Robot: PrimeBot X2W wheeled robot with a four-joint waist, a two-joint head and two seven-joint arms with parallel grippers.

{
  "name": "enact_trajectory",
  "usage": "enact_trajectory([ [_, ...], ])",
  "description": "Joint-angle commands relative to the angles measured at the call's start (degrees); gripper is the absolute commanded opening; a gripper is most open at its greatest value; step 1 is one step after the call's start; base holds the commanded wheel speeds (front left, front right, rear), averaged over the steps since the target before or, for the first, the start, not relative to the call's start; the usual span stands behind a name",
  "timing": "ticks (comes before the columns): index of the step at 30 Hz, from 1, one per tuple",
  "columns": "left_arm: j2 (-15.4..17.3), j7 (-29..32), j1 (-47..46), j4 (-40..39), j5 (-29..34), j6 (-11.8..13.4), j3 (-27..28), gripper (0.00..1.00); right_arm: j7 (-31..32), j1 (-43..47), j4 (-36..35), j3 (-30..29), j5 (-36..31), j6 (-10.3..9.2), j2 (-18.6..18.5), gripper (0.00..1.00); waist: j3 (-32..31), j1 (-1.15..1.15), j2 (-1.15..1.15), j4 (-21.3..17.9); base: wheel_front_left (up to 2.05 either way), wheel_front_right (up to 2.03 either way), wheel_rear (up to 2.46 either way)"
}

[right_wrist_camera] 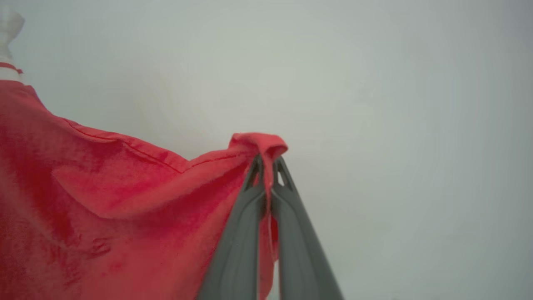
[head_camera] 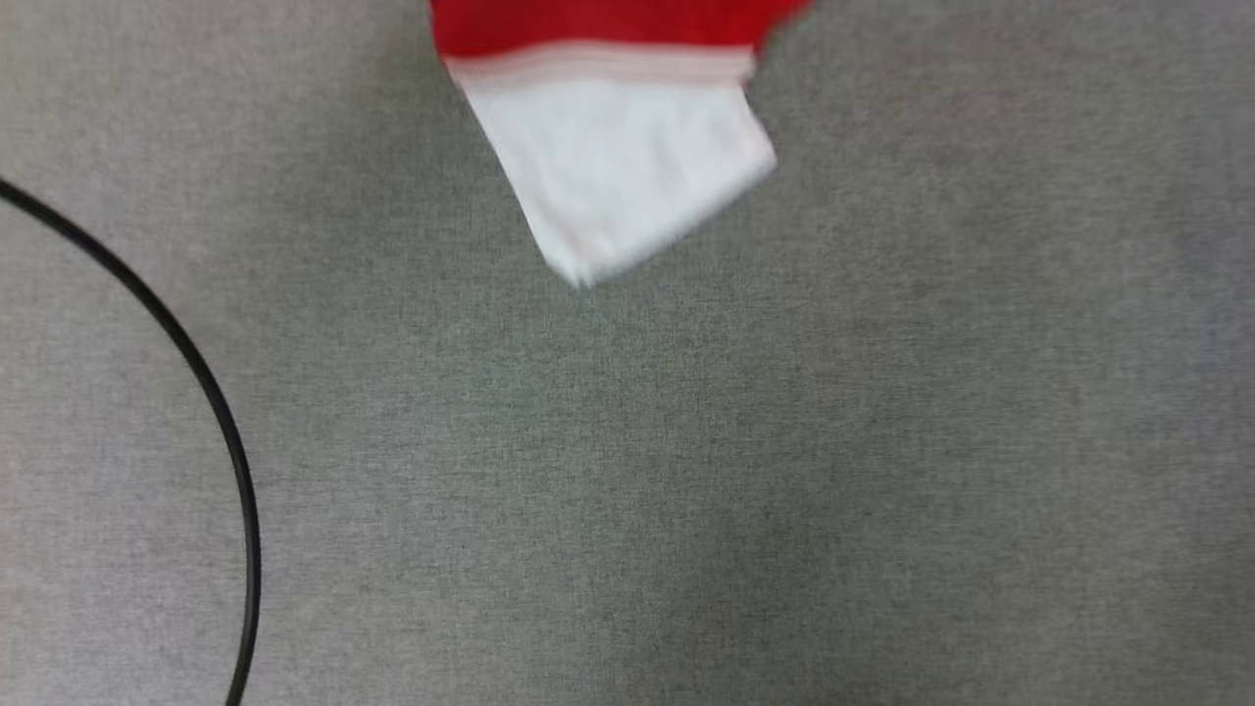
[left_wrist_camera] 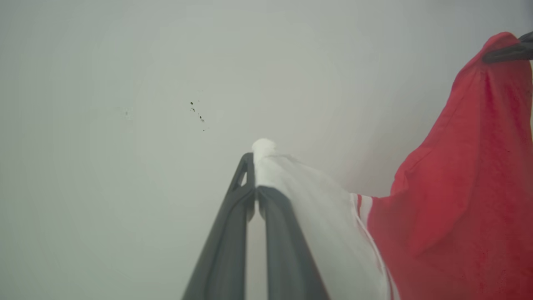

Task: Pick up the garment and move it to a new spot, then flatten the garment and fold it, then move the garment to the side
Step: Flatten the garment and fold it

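Grey woven surface (head_camera: 686,490) lies below, garment (head_camera: 608,147) hangs above its far middle, slung between both arms, left gripper (left_wrist_camera: 255,166) jaws pinched on the white sleeve tip, right gripper (right_wrist_camera: 268,166) jaws pinched on a red edge fold, thin black cable (head_camera: 211,392) curving at left.
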Motion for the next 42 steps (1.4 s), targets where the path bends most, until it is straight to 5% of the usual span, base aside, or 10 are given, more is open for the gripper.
enact_trajectory([
  [1,-0.76,-0.69,-3.37,1.87,0.59,-0.46,0.18,0.0,-1.09,-3.3,1.47,0.05,-0.98,-0.04,0.77,0.0,1.88,-0.01,0.0,0.31,0.0,0.0,0.0],
  [11,-3.62,-4.86,-18.36,13.99,2.43,-2.41,0.16,0.0,-6.78,-17.51,12.04,1.76,-4.56,-0.04,4.11,0.0,5.18,-0.01,0.0,0.44,0.0,0.0,0.0],
  [19,-4.64,-7.55,-19.17,20.09,2.0,-3.12,-1.48,0.0,-10.19,-19.14,18.16,5.93,-3.03,-0.04,5.32,0.0,6.73,-0.01,0.0,0.52,0.0,0.0,0.0],
  [36,-0.1,-11.95,10.29,18.78,-2.91,-3.14,-3.96,0.0,-16.96,4.98,21.22,19.79,6.18,-0.04,5.89,0.0,-0.12,-0.01,0.0,0.35,0.0,0.0,0.0],
  [42,2.97,-12.07,27.82,10.15,-4.14,0.37,-3.51,0.0,-18.14,16.54,17.76,25.1,10.83,-0.04,3.45,0.0,-5.37,-0.01,0.0,0.83,0.0,0.0,0.0],
])
